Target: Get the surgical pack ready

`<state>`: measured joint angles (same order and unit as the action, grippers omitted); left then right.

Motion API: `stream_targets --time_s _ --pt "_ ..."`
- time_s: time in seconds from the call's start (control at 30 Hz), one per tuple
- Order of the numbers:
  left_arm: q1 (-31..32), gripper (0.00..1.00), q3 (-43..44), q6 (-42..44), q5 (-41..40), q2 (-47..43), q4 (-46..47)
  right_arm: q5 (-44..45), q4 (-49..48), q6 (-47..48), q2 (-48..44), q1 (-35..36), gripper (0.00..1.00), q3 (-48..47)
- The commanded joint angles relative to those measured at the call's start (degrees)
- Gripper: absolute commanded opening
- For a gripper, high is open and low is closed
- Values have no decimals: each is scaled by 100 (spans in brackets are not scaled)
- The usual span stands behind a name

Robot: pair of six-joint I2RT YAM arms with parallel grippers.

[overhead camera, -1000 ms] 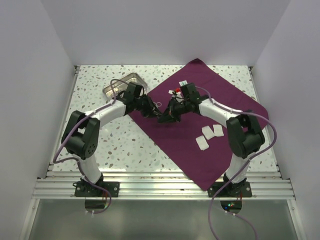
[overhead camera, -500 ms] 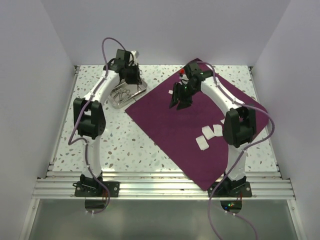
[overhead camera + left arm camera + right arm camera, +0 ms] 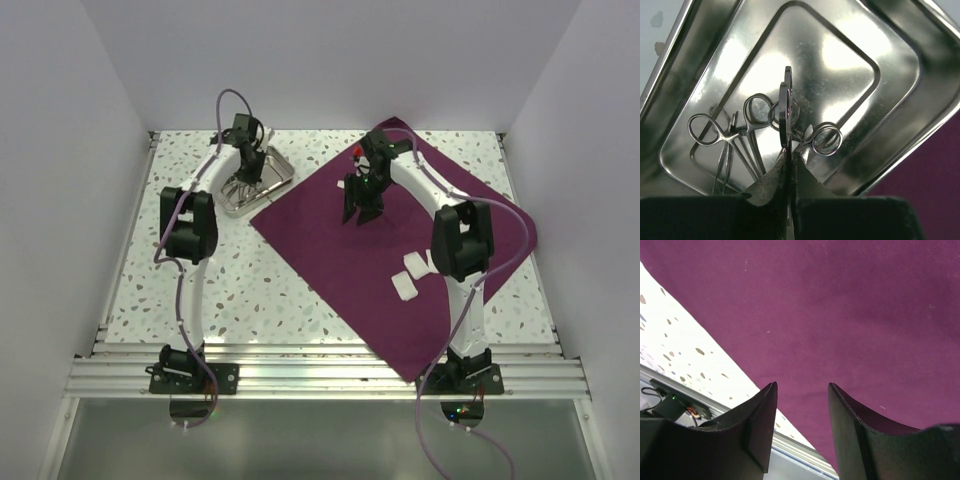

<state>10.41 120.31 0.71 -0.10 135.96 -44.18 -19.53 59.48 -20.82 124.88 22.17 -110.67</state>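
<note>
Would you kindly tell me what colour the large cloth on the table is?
The cloth is plain plum purple, clearest in the top view.

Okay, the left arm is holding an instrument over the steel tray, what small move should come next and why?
Probably lower slightly and open the left gripper. It is shut on a ring-handled instrument held edge-on above the tray, where other forceps already lie, so releasing it beside them seems the likely step.

The left hand hides the tips of the forceps it clamps and of those in the tray. The tray's corners are cut off
</note>
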Motion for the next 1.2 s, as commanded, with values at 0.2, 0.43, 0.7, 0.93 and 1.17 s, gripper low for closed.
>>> stream_targets --time_s 0.2,0.43,0.7,0.93,1.17 --pt "-13 21 -350 298 -781 -254 94 116 230 131 -244 -143 50 -69" --pt "22 39 -841 -18 -623 -816 94 1512 662 -45 -981 -353 49 920" --pt "22 42 -1607 -844 -361 -2327 173 970 -208 -616 -2975 -1039 51 3724" --pt "110 43 -2994 -1738 1236 -3880 602 406 -999 -801 -4225 -1417 64 5511" --pt "356 52 -5183 -3137 2400 -5412 1895 -16 -2177 -1179 -4736 -1646 66 6444"
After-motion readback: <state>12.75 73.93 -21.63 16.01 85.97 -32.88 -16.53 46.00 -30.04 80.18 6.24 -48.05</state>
